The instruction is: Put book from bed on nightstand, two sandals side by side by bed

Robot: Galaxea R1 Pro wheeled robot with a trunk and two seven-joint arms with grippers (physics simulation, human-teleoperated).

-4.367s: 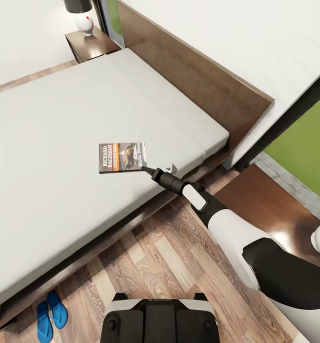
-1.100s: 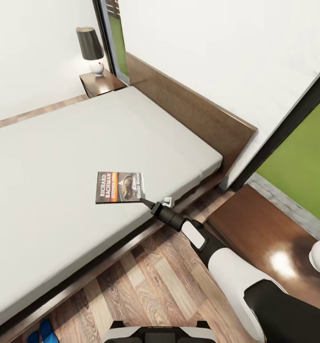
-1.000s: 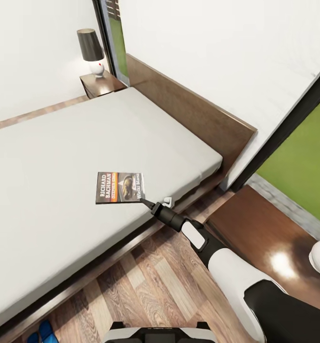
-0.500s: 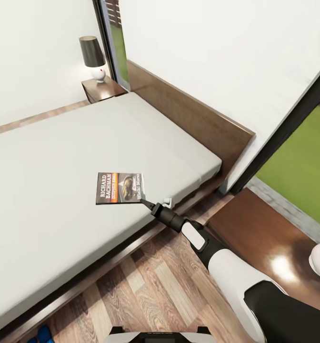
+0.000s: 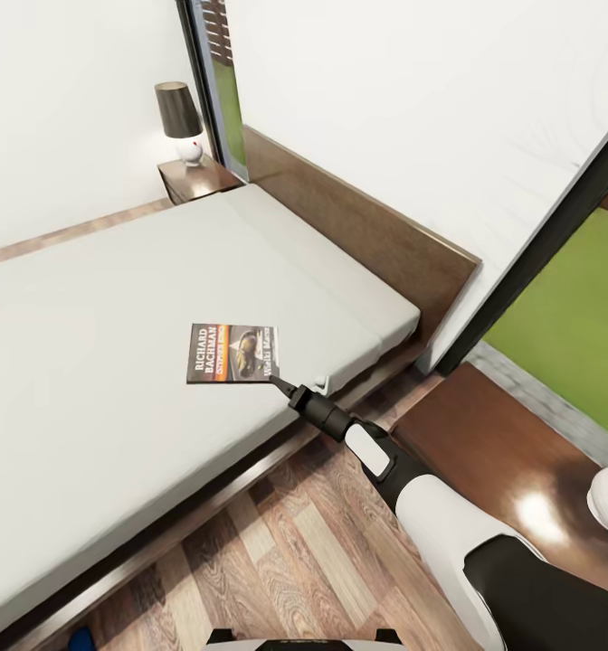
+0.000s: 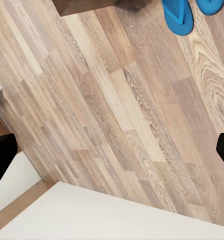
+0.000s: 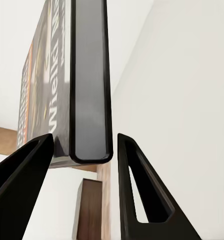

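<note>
- The right gripper [image 5: 281,386], a black two-fingered claw at the end of a white and black arm, reaches out over the near edge of the bed; one gripper is counted in the head view.
- In the right wrist view its two black fingers [image 7: 27,170] stand on either side of one corner of the thin dark paperback book [image 7: 87,85], one against the cover side and one just beside the back, so the gripper is clamped on the book's edge.
- One book [image 5: 232,353] shows in the head view, cover up with white and orange lettering, directly ahead of the fingertips and over the light grey mattress of the large low dark-wood bed [image 5: 114,362]; whether it touches the mattress cannot be told.
- Of the left gripper, two black fingertips [image 6: 2,160] sit far apart at opposite edges of the left wrist view, spread wide with nothing between them, over the wood-plank floor [image 6: 117,110].
- Two bright blue flat sandals [image 6: 178,15] lie close together on that floor, well ahead of the left gripper.
- Two low dark brown glossy nightstands are counted: one [image 5: 195,178] beyond the bed carrying one black-shaded lamp [image 5: 183,120], and one [image 5: 512,452] beside the right arm.
</note>
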